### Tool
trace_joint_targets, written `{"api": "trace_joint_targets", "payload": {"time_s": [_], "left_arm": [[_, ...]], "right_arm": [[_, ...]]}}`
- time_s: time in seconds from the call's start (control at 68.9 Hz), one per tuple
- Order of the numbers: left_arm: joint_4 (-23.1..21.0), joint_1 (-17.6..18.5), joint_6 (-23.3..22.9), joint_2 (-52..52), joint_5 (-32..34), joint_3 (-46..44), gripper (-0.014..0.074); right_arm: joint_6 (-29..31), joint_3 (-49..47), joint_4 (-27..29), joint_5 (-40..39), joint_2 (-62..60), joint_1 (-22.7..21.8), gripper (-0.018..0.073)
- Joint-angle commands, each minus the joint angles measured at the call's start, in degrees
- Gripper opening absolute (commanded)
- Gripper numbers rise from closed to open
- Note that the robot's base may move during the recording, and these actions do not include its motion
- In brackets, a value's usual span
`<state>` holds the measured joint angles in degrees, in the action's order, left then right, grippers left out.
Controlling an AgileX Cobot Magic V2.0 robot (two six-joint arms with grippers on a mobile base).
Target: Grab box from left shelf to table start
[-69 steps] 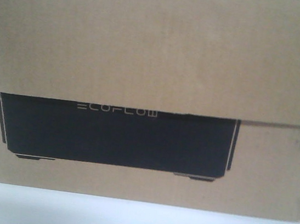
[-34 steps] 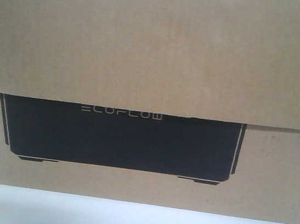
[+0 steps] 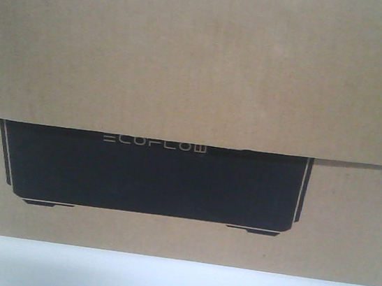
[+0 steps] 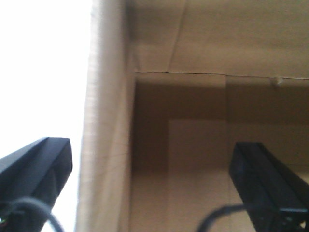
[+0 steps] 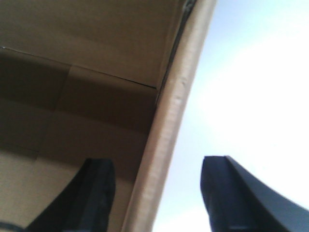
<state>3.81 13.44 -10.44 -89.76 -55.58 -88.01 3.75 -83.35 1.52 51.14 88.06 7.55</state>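
Front view is almost fully filled by the box [image 3: 201, 67]: matte brown corrugated cardboard with fine vertical fluting visible across the face. A wide overhanging flap [image 3: 203, 53] covers the upper half, and its lower edge runs nearly straight across, casting a thin shadow line. Below it sits a flat black printed panel [image 3: 151, 176], trapezoid-like with sides tapering inward toward the bottom, a thin white outline down both sides and two short foot tabs at the base; white "ECOFLOW" lettering [image 3: 154, 142] is partly clipped by the flap edge. The box bottom sits on the table [image 3: 172, 285], a smooth, featureless pale grey-white strip along the frame bottom. Left wrist view: left gripper [image 4: 149, 188] has two matte black, blocky fingers spread wide, straddling a vertical cardboard wall edge [image 4: 104, 145], with one finger outside against blown-out white and the other inside the shadowed brown interior; neither finger visibly presses the wall, so it reads as released, not clamped. Inner surfaces show flat panels meeting at a crease seam. Right wrist view: right gripper [image 5: 157, 193] mirrors that, with dark fingers wide apart either side of a rounded, raw cardboard wall edge [image 5: 169, 130]; contact can't be confirmed, so it also looks released. Both wrist views are blurry and fine texture is unreadable.
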Motion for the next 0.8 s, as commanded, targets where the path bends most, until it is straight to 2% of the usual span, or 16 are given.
{"api": "trace_joint_targets", "payload": {"time_s": [0.0,0.16,0.406,0.595,0.783], "left_arm": [[1.8,0.5,-0.2,3.8,1.3,-2.5,0.0565],[5.4,0.5,-0.2,6.8,0.2,-2.5,0.0565],[6.1,0.5,0.2,13.8,-1.7,-2.5,0.0561],[6.1,0.5,0.3,21.7,-2.5,-1.9,0.0443],[5.5,0.5,0.3,31.7,-1.9,3.9,0.0212]], "right_arm": [[-0.3,-1.8,-0.9,-2.3,-3.9,0.1,0.0489],[-1.0,-1.8,-0.9,-2.4,-6.4,0.1,0.0487],[-2.2,-1.8,-0.9,-1.8,-11.9,0.1,0.0458],[-2.2,-1.7,-0.9,-0.3,-18.2,0.1,0.0255],[-3.3,-1.5,-0.9,2.2,-25.4,0.1,0.0043]]}}
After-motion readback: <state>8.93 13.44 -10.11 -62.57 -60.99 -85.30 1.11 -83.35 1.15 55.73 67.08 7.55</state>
